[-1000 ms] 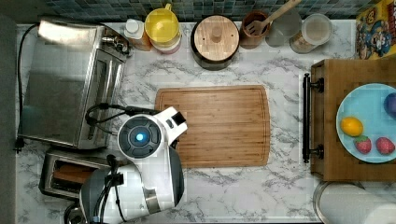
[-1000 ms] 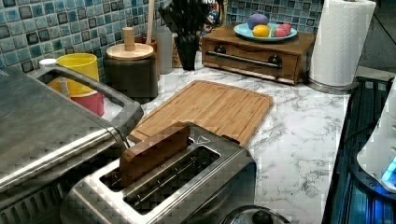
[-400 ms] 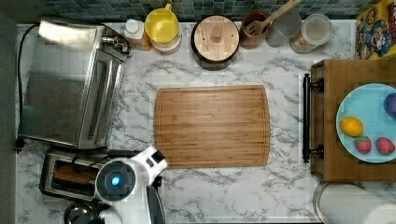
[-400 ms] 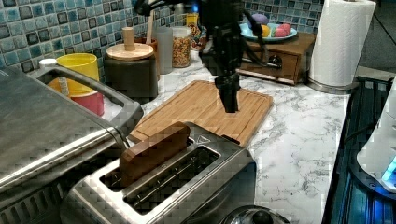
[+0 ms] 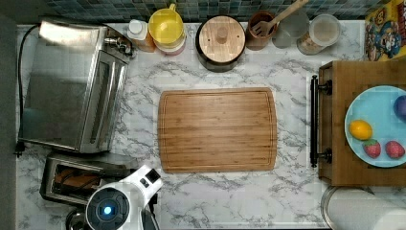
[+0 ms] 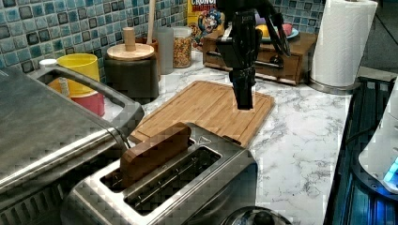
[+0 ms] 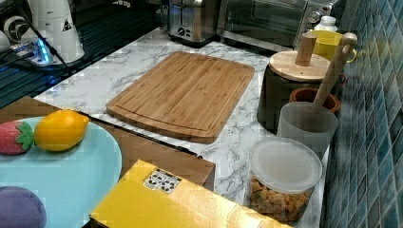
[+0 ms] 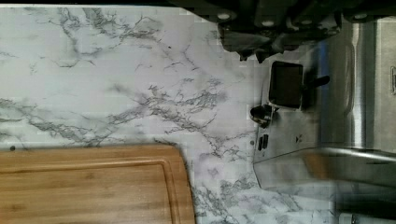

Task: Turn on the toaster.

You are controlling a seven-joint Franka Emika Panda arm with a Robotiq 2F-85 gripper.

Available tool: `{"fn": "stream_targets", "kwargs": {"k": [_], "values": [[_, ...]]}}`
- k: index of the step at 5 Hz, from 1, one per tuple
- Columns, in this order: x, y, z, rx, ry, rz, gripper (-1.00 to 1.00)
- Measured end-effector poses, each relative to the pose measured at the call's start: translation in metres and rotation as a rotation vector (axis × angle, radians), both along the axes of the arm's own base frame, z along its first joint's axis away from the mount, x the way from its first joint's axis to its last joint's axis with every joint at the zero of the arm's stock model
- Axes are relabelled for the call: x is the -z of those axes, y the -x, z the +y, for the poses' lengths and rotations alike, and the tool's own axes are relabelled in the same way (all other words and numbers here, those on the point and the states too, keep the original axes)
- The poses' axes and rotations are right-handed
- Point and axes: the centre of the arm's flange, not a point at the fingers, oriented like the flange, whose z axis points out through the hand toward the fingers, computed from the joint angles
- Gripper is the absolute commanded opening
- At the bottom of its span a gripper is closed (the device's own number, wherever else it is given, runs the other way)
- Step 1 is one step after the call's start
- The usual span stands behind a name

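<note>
The toaster (image 6: pixel 187 183) is a small brushed-steel box in the left view's foreground, with a brown slice of bread (image 6: pixel 155 150) standing in one slot. In the top view the toaster (image 5: pixel 67 179) sits at the lower left, and my arm's white wrist (image 5: pixel 115 207) covers its right end. My gripper (image 6: pixel 244 104) hangs pointing down just beyond the toaster's far end, its fingers shut on nothing. In the wrist view the black lever knob (image 8: pixel 286 85) on the toaster's end face lies close to my gripper (image 8: pixel 261 46), with a small gap between them.
A large steel toaster oven (image 5: pixel 72 86) stands right beside the toaster. A wooden cutting board (image 5: pixel 218 129) lies mid-counter. Jars and canisters (image 5: pixel 220 40) line the tiled back wall. A wooden box with a blue fruit plate (image 5: pixel 378 124) and a paper towel roll (image 6: pixel 342 42) stand further off.
My arm has swung from in front of the toaster oven to over the toaster's lever end. In the left view the gripper moved nearer to the toaster.
</note>
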Motion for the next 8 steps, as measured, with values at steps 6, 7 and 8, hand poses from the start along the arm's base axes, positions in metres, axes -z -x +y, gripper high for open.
{"fn": "stream_targets", "kwargs": {"k": [6, 7, 8], "values": [[0.019, 0.012, 0.020, -0.001, -0.134, -0.055, -1.00], [0.033, 0.009, 0.026, -0.068, -0.066, -0.076, -1.00], [0.060, 0.004, 0.025, -0.025, -0.025, -0.024, -1.00]]}}
